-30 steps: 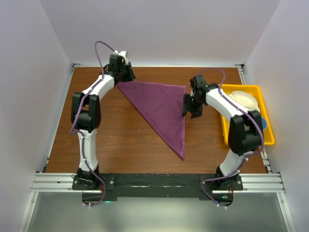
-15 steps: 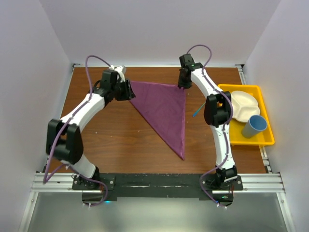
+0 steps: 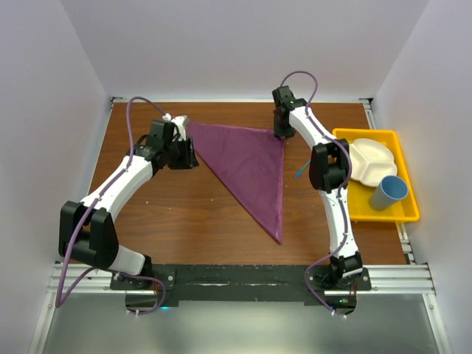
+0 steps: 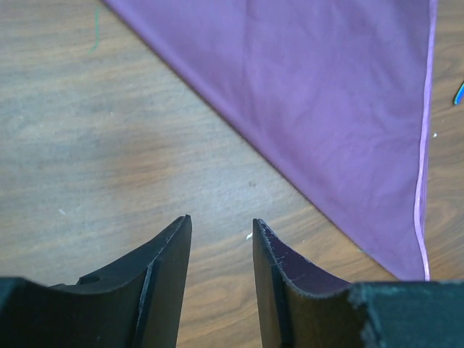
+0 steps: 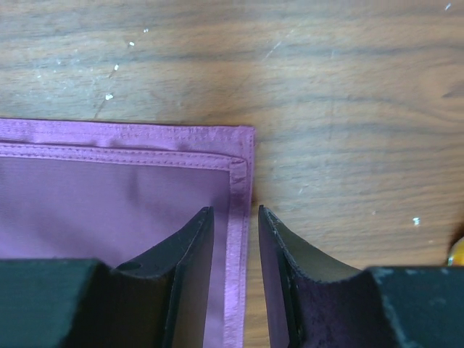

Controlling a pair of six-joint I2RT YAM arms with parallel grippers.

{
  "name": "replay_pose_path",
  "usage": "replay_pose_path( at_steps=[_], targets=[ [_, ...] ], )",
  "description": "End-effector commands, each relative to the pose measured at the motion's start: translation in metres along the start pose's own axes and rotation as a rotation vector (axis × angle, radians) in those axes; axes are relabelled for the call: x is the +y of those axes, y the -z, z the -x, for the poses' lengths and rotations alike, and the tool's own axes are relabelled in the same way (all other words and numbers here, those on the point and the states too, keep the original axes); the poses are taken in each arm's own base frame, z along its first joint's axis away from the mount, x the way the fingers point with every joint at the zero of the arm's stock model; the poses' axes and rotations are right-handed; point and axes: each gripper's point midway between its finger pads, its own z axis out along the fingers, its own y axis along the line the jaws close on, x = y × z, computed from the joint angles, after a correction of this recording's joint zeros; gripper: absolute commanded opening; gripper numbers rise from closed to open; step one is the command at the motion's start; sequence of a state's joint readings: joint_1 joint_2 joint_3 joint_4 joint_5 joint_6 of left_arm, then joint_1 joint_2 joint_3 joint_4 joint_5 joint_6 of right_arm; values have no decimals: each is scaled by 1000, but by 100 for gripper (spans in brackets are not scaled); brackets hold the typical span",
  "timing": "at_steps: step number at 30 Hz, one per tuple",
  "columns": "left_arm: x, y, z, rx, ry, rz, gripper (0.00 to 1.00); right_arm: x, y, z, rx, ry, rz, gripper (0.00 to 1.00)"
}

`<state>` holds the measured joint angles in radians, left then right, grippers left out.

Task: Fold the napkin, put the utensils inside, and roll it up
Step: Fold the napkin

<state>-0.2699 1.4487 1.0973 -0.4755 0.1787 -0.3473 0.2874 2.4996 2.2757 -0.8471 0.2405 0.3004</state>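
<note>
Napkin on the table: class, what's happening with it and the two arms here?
The purple napkin lies flat on the wooden table, folded into a triangle. The left claw hovers open over bare wood beside its left corner, holding nothing. The right claw sits over the far right corner, jaws slightly apart astride the hem. A bluish utensil lies on the table right of the napkin, not yet placed inside.

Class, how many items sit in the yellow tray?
2: a white divided plate at the tray's far end, a blue cup at its near end. The right arm covers its left edge; more may be hidden.
</note>
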Motion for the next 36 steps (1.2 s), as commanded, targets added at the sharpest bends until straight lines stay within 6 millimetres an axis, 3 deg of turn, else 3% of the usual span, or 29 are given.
replay_pose_path(
  at_steps=[1, 9, 19, 25, 32, 36],
  targets=[
    [-5, 3, 10, -28, -30, -16, 44, -4, 6, 20, -69, 43, -15, 35],
    [-5, -1, 13, -20, -35, -12, 43, 0, 1, 30, -97, 48, -16, 32],
    [-5, -4, 16, -20, -38, -12, 43, 2, -6, 24, -81, 60, -19, 21],
    [-5, -5, 15, -19, -38, -14, 43, -1, 1, 29, -97, 71, -45, 18],
    [-6, -7, 14, -17, -35, -22, 43, 0, 7, 36, -118, 71, -36, 21],
    [-5, -6, 13, -17, -35, -19, 43, 2, 4, 33, -108, 72, -33, 14]
  ],
)
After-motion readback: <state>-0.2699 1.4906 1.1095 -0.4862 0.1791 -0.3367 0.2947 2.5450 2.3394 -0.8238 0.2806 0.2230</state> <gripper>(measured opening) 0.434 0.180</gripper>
